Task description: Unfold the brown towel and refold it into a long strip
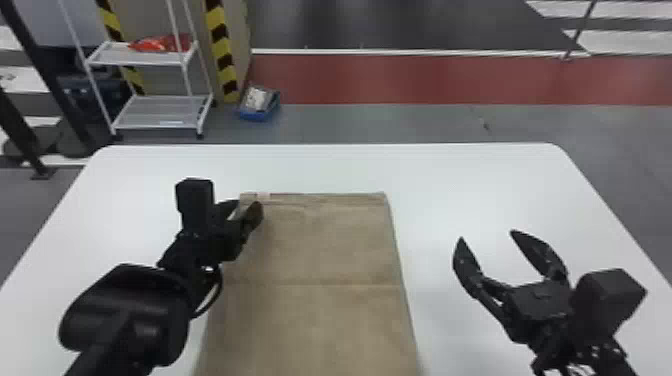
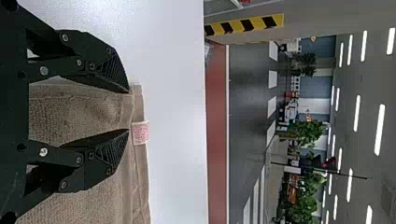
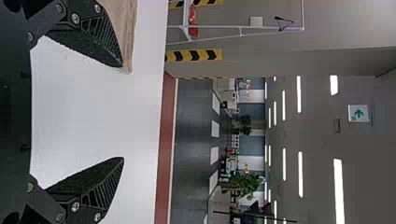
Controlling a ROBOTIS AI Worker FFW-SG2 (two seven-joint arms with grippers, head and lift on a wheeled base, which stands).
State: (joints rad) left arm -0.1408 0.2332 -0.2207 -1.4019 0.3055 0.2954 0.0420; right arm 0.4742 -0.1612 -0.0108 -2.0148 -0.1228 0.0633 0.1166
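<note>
Brown towel [image 1: 320, 240] lies flat on table [image 1: 350, 167], L gripper [image 1: 247, 204] w/ fingers parted at its far L corner nr tag [image 2: 140, 132], prob. to pinch it for unfolding, while R gripper [image 1: 486, 235], spread & empty, hangs beside towel, prob. for the opposite corner.

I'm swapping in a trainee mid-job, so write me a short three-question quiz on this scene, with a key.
1. True or false: the right gripper is open, to the right of the brown towel.
2. Which corner of the brown towel is the left gripper nearest, seen from the robot?
a) near right
b) far left
c) far right
3. Fill in the blank: the pale tag with red print is at the brown towel's ____ edge, seen from the robot.

Key: 1 true; 2 b; 3 far
</note>
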